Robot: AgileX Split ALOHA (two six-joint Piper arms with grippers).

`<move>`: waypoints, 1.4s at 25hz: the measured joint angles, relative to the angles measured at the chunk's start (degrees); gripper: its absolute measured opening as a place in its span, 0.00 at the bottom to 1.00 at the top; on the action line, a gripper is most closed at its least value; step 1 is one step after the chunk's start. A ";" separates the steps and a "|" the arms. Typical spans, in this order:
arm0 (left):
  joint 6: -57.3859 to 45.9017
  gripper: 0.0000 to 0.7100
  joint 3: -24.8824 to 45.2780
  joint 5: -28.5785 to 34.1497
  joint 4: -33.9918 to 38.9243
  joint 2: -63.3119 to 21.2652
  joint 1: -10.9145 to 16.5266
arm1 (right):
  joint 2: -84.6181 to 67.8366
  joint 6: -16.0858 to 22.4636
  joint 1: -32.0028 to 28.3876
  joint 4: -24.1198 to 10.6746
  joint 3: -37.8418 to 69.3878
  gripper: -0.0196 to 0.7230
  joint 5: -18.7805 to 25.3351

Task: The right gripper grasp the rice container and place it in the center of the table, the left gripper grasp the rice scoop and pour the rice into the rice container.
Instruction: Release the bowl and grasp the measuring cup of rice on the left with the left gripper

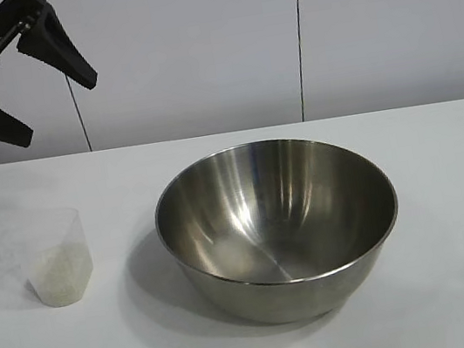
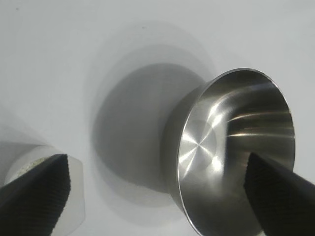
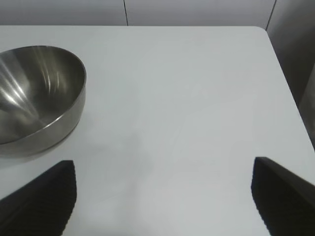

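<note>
Your steel bowl [image 1: 278, 224] already sits near the middle of the tabletop [image 1: 447, 193], so the first half looks done. The right gripper [image 3: 162, 196] hangs beside it with jaws wide apart, holding nothing. The left gripper [image 1: 18, 80] hovers high, also spread and empty. The plastic scoop [image 1: 56, 259] (rice [image 1: 58, 274] still inside) stands untouched; you have grasping and pouring left.

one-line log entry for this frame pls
steel bowl: mid-table, empty | rice scoop: holds rice, left of bowl | left gripper: open, above scoop | right gripper: open, holding nothing
</note>
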 joint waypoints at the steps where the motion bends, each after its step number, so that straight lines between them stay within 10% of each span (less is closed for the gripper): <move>1: 0.00 0.97 0.00 0.00 0.00 0.00 0.00 | 0.00 0.00 0.00 -0.70 0.37 0.92 0.00; 35: -0.07 0.97 0.00 -4.18 0.00 0.00 0.00 | 0.00 3.27 0.00 -4.12 1.00 0.92 0.06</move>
